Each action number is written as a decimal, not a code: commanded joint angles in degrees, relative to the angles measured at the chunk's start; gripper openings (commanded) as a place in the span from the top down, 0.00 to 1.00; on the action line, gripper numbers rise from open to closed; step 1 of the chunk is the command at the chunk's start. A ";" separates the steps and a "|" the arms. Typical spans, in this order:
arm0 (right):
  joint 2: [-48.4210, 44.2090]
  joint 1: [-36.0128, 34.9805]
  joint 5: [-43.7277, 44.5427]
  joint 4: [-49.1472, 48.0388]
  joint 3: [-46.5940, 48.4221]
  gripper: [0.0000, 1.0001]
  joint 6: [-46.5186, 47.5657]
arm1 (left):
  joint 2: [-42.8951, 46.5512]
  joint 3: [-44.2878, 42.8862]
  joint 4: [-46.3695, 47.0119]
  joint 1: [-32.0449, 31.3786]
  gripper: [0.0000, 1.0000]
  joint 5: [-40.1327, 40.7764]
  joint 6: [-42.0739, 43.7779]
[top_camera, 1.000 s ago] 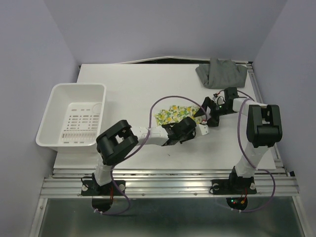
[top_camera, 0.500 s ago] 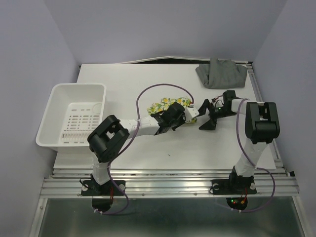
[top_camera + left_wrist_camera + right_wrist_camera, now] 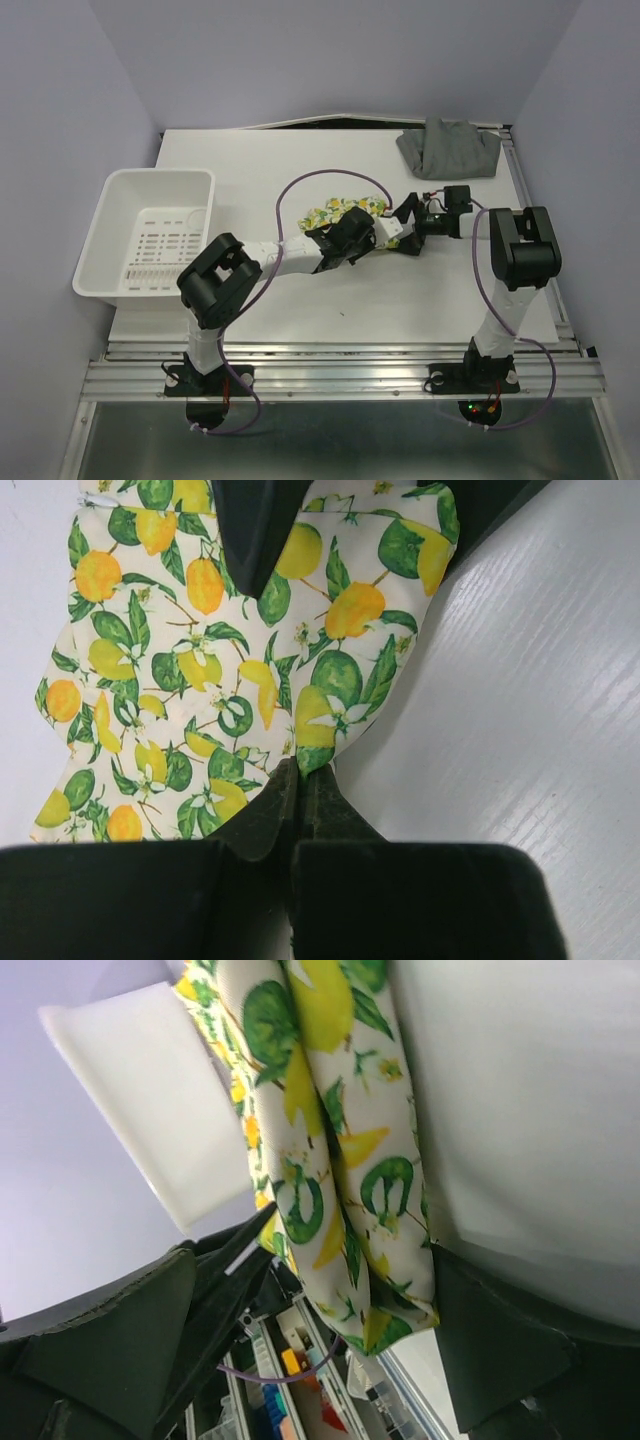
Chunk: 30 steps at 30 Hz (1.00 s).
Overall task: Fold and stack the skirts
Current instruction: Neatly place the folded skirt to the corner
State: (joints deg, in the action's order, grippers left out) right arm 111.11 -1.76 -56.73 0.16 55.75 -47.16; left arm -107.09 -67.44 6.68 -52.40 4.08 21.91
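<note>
The lemon-print skirt (image 3: 345, 211) lies folded at the table's middle. My left gripper (image 3: 372, 233) is at its right near corner. In the left wrist view the jaws are shut (image 3: 305, 772) on the corner of the lemon-print skirt (image 3: 220, 660). My right gripper (image 3: 399, 224) reaches in from the right. In its wrist view it is open (image 3: 355, 1235), and the folded edge of the lemon-print skirt (image 3: 340, 1150) lies between its spread fingers (image 3: 120, 1350). The grey skirt (image 3: 449, 148) lies folded at the table's far right.
A white perforated basket (image 3: 112, 240) stands at the table's left edge. The left arm's purple cable (image 3: 300, 185) loops over the table behind the lemon-print skirt. The table's right rail (image 3: 527, 200) runs beside the right arm.
My left gripper has carried the skirt's corner away from the near edge, and the skirt now lies further back and narrower. My right gripper has moved left up to the skirt's edge.
</note>
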 commanded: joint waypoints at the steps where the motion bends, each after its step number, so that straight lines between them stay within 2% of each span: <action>1: 6.92 -1.40 5.32 -6.66 -1.26 0.00 -9.00 | 2.94 -2.35 2.20 0.28 1.00 -0.21 -0.64; 5: 6.67 -2.80 4.61 -17.00 -4.75 0.02 -14.98 | 2.85 -2.43 2.29 0.63 1.00 -0.21 -0.64; 14: 9.03 -4.66 8.12 -18.79 -4.33 0.06 -13.13 | 3.29 -1.64 3.08 0.99 1.00 -0.21 -0.64; 17: 11.49 -5.27 7.60 -21.51 -2.93 0.11 -15.24 | 3.03 -1.73 2.99 0.99 1.00 -0.21 -0.64; 21: 11.76 -5.27 8.30 -22.23 -1.78 0.30 -14.11 | 2.67 -1.90 2.38 0.99 1.00 -0.21 -0.64; 22: 10.72 -5.27 8.82 -21.88 -1.78 0.40 -12.62 | 2.67 -1.99 2.11 0.99 1.00 -0.21 -0.64; 24: 9.04 -5.27 10.58 -20.30 -1.43 0.50 -10.42 | 2.94 -1.73 1.58 0.99 1.00 -0.21 -0.64; 25: 8.25 -5.27 11.28 -19.25 -1.08 0.60 -8.41 | 3.89 -1.38 1.50 0.99 1.00 -0.21 -0.64; 27: 5.53 -5.27 12.86 -17.05 0.23 0.74 -6.20 | 6.52 -0.33 1.24 0.99 1.00 -0.21 -0.64; 30: 2.01 -5.27 14.54 -12.92 4.71 0.82 0.47 | 10.74 0.55 -1.04 1.07 1.00 -1.60 -0.64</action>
State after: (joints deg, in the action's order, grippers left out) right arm 118.15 -6.57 -47.99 -19.42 55.79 -55.13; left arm -105.27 -67.26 6.50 -51.59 3.75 21.91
